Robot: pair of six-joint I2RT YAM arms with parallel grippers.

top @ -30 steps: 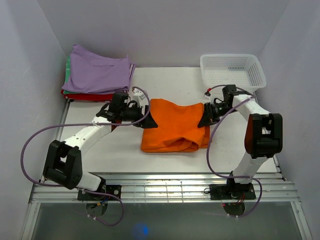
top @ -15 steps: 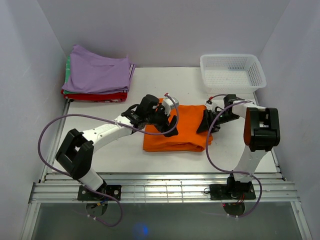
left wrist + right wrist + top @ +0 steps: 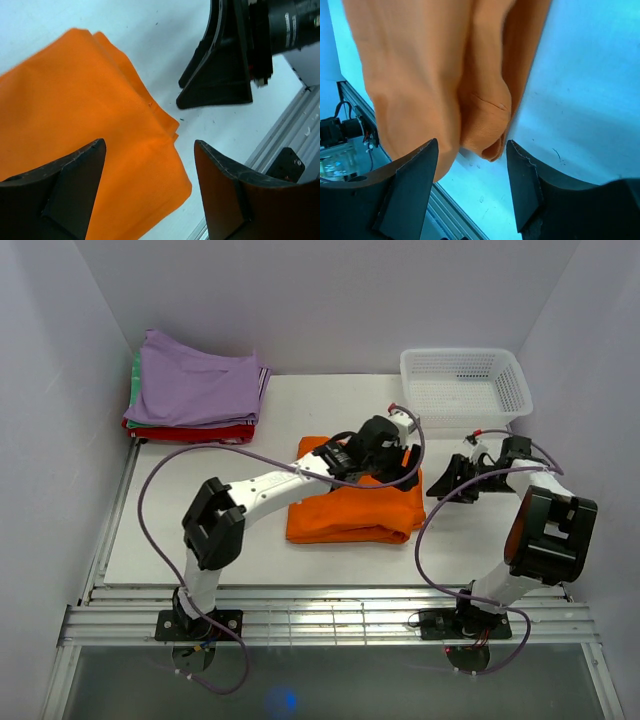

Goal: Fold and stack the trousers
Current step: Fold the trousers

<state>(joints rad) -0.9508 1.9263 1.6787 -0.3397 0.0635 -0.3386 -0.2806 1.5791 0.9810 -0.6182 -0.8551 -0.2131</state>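
The orange trousers (image 3: 345, 512) lie folded into a compact rectangle in the middle of the white table (image 3: 166, 530). My left arm reaches across them, and my left gripper (image 3: 404, 476) hovers open over their right edge. The left wrist view shows the trousers (image 3: 75, 115) under the left gripper (image 3: 150, 145), with nothing between its fingers. My right gripper (image 3: 446, 483) stands open just right of the cloth. In the right wrist view the folded end of the trousers (image 3: 435, 65) lies just ahead of the right gripper (image 3: 471, 145), not pinched. The right gripper's fingers (image 3: 215, 90) also show in the left wrist view.
A pile of folded garments with a lilac one on top (image 3: 195, 390) sits at the back left. A white mesh basket (image 3: 465, 380) stands at the back right. The metal rail (image 3: 330, 612) runs along the table's near edge.
My left arm swept from the trousers' left side across to their right edge. My right gripper opened, let go of the cloth's right edge and backed off to the right.
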